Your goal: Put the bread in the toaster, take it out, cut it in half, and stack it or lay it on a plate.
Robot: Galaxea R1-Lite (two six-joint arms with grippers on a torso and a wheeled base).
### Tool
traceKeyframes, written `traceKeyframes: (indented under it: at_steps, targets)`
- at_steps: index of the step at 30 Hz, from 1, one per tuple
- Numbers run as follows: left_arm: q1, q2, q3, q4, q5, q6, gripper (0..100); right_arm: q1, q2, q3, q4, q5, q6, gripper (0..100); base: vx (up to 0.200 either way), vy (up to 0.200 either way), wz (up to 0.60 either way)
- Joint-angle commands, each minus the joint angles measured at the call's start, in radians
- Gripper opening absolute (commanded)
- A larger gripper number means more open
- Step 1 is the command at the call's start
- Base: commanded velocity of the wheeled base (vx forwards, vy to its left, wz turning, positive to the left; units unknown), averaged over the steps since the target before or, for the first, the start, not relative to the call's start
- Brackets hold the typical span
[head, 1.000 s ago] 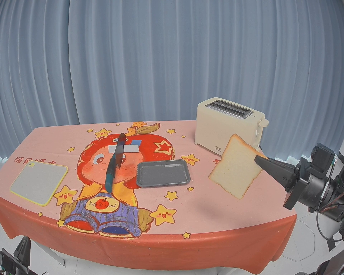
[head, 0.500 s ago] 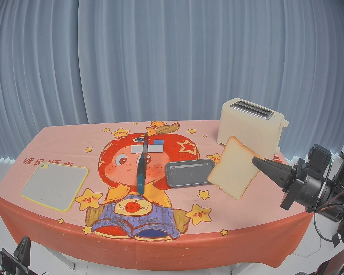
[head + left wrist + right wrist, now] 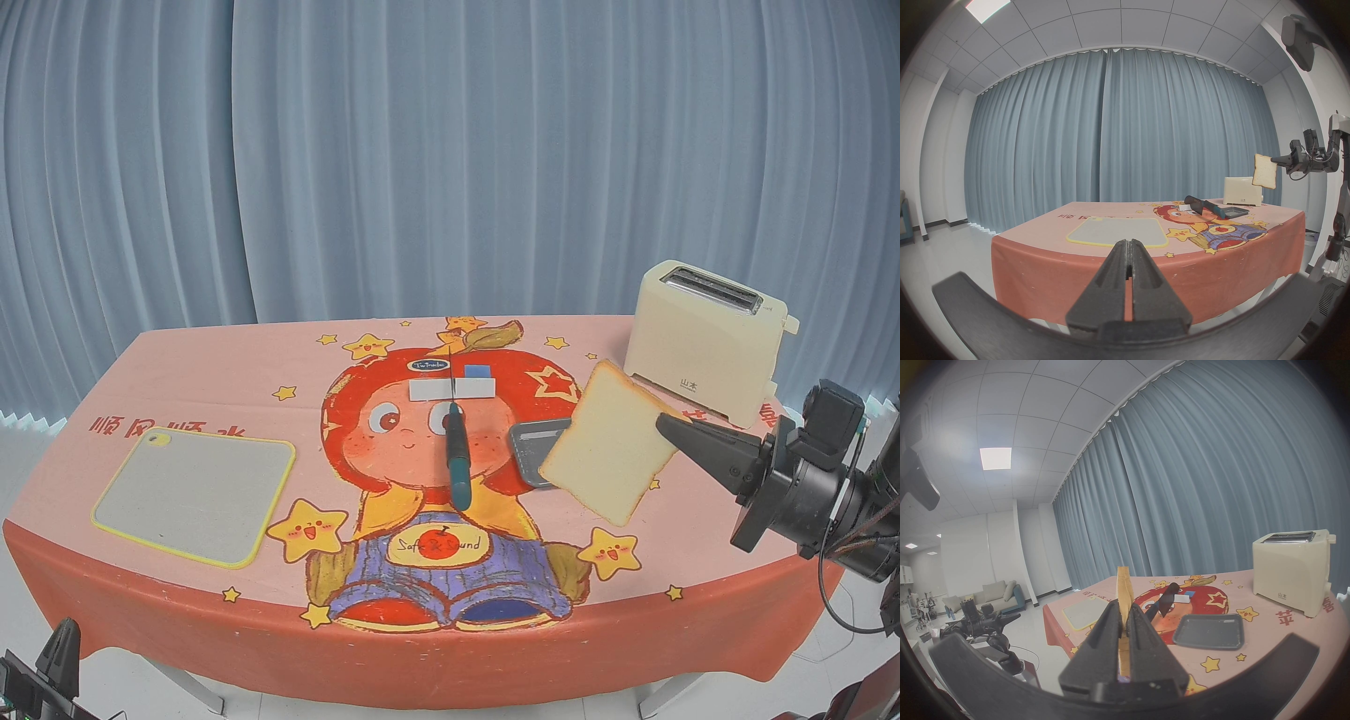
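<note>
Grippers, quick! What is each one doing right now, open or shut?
Left gripper: shut, holding nothing.
Right gripper: shut on the bread slice, held up in the air.

Matt cloth tablecloth [image 3: 234,375] — smooth plastic toaster [image 3: 703,337], porous bread [image 3: 605,442].

A pleated blue-grey fabric curtain [image 3: 469,159] spans the upper half of the frame. A salmon-pink, cartoon-printed tablecloth [image 3: 216,375] lies across the lower half.
</note>
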State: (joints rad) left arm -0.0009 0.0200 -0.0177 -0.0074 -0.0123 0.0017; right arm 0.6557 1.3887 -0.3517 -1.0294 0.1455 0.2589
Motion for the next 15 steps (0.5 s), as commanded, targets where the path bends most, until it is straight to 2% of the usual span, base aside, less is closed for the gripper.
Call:
traceKeyframes:
  at_steps: [1, 15]
  targets:
    - [-0.001, 0.0, 0.018, 0.0, 0.0, 0.0, 0, 0.007, 0.003, 0.002, 0.0, 0.0, 0.0, 0, 0.0, 0.2, 0.0]
    - [-0.001, 0.0, 0.018, 0.0, 0.0, 0.0, 0, 0.01, 0.01, 0.003, 0.0, 0.0, 0.002, 0, 0.0, 0.2, 0.0]
